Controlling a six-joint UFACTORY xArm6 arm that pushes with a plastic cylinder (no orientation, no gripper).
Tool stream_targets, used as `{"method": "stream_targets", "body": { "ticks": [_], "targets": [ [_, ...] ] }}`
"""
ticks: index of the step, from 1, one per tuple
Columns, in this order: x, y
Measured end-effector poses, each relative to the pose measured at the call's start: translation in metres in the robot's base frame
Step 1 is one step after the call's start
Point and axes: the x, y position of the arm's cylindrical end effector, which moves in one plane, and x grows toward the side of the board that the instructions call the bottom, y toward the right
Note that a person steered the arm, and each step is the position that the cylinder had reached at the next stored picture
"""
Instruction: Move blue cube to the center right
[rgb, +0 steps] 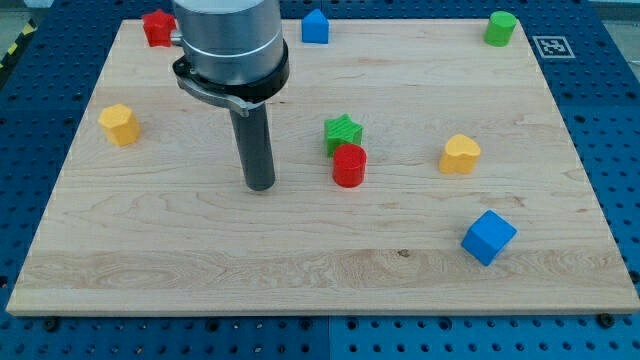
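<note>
The blue cube (489, 237) lies on the wooden board (200, 260) at the view's lower right. My tip (261, 186) rests on the board near the middle, well to the left of the blue cube and a little above its level. The dark rod rises from the tip to the arm's grey body at the view's top. The tip touches no block. The nearest blocks are the red cylinder (350, 165) and the green star (343, 131), just to the tip's right.
A yellow heart-shaped block (460, 154) lies at the right of centre, above the blue cube. A yellow block (119, 124) is at the left, a red block (157, 27) at the top left, a blue house-shaped block (315, 26) at the top centre, a green cylinder (501, 28) at the top right.
</note>
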Motion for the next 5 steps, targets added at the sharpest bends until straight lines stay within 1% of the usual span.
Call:
{"method": "stream_targets", "body": {
  "ticks": [1,2,3,4,5],
  "targets": [
    [-0.004,0.0],
    [-0.002,0.021],
    [0.05,0.062],
    [0.108,0.127],
    [0.117,0.199]
  ]
}}
